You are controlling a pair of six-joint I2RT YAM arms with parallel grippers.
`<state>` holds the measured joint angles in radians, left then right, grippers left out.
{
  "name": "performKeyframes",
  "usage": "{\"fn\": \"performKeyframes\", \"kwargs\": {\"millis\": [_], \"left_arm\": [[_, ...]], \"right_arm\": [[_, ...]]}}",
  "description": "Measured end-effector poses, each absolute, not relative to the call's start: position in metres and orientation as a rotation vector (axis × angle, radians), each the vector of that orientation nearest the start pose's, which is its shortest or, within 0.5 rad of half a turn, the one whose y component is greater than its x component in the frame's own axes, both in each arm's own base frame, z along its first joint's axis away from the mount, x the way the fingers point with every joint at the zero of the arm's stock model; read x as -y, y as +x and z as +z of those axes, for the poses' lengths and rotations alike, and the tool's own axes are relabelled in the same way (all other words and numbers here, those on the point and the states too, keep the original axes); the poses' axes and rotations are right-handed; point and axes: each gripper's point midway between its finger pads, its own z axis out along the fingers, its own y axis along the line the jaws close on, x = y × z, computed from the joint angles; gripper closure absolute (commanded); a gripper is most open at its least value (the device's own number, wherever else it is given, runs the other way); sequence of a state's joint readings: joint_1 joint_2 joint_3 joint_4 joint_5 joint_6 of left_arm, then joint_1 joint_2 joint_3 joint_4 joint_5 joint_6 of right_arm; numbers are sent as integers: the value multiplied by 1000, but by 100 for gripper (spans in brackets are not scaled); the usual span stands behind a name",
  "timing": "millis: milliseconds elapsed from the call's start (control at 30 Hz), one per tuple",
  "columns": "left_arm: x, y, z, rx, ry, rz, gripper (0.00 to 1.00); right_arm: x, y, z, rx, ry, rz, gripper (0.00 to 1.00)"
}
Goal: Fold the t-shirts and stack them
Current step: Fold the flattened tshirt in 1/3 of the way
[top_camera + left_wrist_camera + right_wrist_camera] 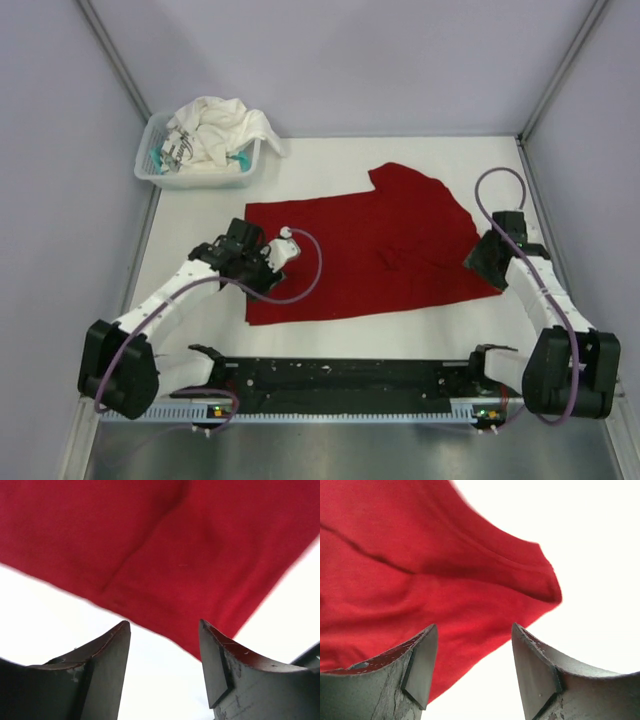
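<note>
At far left we see one basket [150, 172] holding the white shirt [215, 128], bunched up and apparently waiting its turn. Our left gripper [164, 625] hangs released, jaws apart, over the left edge of the red shirt [370, 250]. That shirt lies spread mid-table [330, 155], likely flattened for folding. Our right gripper [474, 627] is likewise released, at a corner on the shirt's right edge. We judge both are set for a paired edge grasp. Count: two shirts, one basket, two grippers.

White table [330, 160], pale lilac-grey walls [350, 60] on three sides, slim metal corner posts [108, 45], soft even light
</note>
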<state>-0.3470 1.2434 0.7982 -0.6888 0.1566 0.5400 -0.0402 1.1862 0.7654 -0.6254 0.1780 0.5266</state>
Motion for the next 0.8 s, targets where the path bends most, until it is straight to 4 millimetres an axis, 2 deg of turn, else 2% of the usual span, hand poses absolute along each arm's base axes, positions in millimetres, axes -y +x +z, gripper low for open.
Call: {"fn": "performKeyframes", "kwargs": {"millis": [67, 133, 233, 333, 367, 400, 467, 500, 667, 800], "left_arm": [[110, 219, 73, -2316, 1327, -198, 36], [120, 196, 65, -2254, 1452, -236, 36], [111, 170, 39, -2282, 1564, -235, 36], [95, 159, 17, -2356, 1607, -183, 39], [93, 160, 14, -2370, 1616, -170, 44], [94, 163, 14, -2366, 1609, -159, 56], [96, 169, 14, -2378, 1601, -144, 77], [96, 173, 14, -2379, 1597, -132, 100], [96, 183, 13, -2361, 1587, -84, 100], [95, 182, 16, -2339, 1579, -75, 100]], "right_arm": [[34, 241, 63, -2464, 925, -80, 40], [42, 229, 55, -2435, 1029, -91, 41], [52, 217, 47, -2371, 1180, -99, 45], [59, 213, 35, -2331, 1283, -101, 61], [61, 211, 29, -2328, 1319, -104, 73], [63, 210, 24, -2327, 1353, -107, 90], [67, 209, 17, -2317, 1417, -109, 99], [70, 212, 17, -2288, 1442, -95, 100], [82, 200, 18, -2141, 1600, -13, 100], [80, 186, 36, -2015, 1648, 41, 100]]}}
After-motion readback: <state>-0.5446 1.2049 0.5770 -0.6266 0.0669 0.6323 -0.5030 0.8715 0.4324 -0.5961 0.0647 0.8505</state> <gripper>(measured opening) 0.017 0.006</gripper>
